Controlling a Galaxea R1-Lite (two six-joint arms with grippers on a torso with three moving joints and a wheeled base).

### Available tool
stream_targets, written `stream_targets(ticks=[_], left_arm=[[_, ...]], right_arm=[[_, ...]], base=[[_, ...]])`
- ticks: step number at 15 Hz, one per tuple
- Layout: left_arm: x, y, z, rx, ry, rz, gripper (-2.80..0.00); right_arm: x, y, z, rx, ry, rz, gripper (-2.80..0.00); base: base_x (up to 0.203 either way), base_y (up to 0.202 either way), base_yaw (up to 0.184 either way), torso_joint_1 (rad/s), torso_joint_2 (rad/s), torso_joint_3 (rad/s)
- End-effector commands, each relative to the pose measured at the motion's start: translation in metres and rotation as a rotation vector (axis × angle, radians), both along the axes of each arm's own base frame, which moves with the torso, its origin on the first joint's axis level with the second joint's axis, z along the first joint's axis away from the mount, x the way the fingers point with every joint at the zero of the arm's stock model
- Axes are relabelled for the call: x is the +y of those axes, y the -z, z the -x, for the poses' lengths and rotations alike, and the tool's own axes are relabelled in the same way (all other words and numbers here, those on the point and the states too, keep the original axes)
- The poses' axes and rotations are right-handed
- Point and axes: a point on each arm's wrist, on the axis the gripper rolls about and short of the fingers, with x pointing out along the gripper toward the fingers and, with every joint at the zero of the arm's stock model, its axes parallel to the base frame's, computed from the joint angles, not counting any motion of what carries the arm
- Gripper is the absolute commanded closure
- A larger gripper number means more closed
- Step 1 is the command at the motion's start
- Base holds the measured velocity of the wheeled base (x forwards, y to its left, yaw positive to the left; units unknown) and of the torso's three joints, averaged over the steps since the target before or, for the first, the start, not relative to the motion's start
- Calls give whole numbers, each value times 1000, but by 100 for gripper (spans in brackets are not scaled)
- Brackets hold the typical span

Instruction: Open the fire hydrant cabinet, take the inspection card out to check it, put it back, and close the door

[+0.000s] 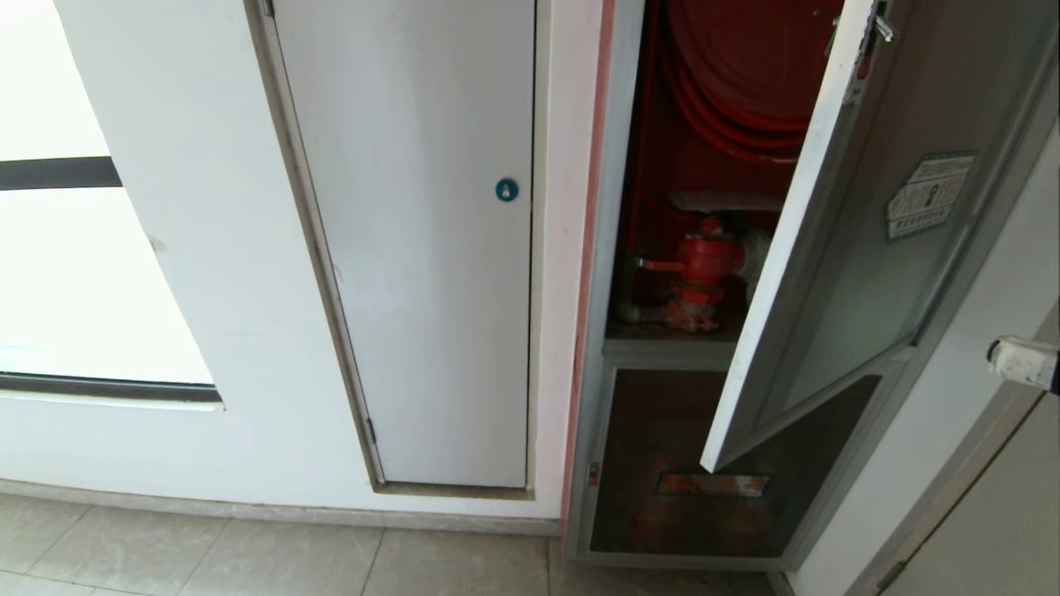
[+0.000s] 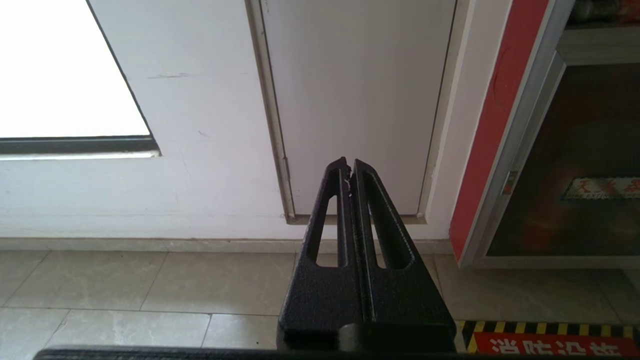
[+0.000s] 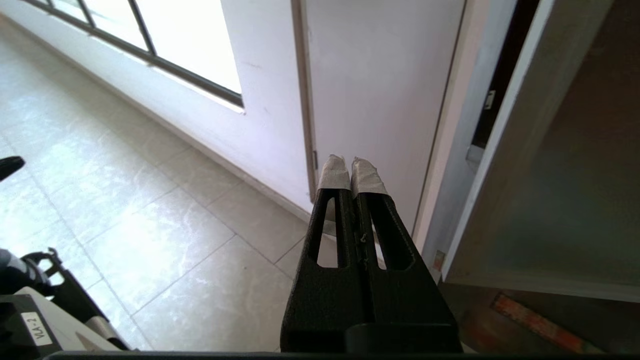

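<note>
One door (image 3: 565,165) ajar, just beside closed right claw (image 3: 351,172), untouched

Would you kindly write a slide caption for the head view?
Fire hydrant cabinet with its glass door swung partly open, showing the red valve and hose reel, beside a white panel.
</note>
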Motion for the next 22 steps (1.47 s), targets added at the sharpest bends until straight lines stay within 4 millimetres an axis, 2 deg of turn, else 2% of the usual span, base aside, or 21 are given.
stream_targets(ticks=[1,3,5,9,12,15,18,22], left_arm=[[0,3,-1,12,1,0,0],[0,3,-1,12,1,0,0],[0,3,-1,12,1,0,0],[0,3,-1,12,1,0,0],[0,3,-1,12,-1,0,0],[0,3,-1,12,1,0,0],[0,3,-1,12,1,0,0],[0,3,-1,12,1,0,0]], right_arm=[[10,4,-19,65,-56,13,0],[22,9,-29,124,-122,8,0],[36,11,-48,155,-115,-25,0],[63,19,-96,120,4,-73,0],[83,26,-120,59,146,-102,0],[115,29,-135,-15,291,-150,0],[139,31,-141,-80,440,-165,0],[159,33,-158,-198,570,-179,0]], base=[[0,0,0,0,0,0],[0,0,0,0,0,0],[0,0,0,0,0,0],[0,0,0,0,0,0],[0,0,0,0,0,0],[0,0,0,0,0,0],[0,0,0,0,0,0],[0,0,0,0,0,0]])
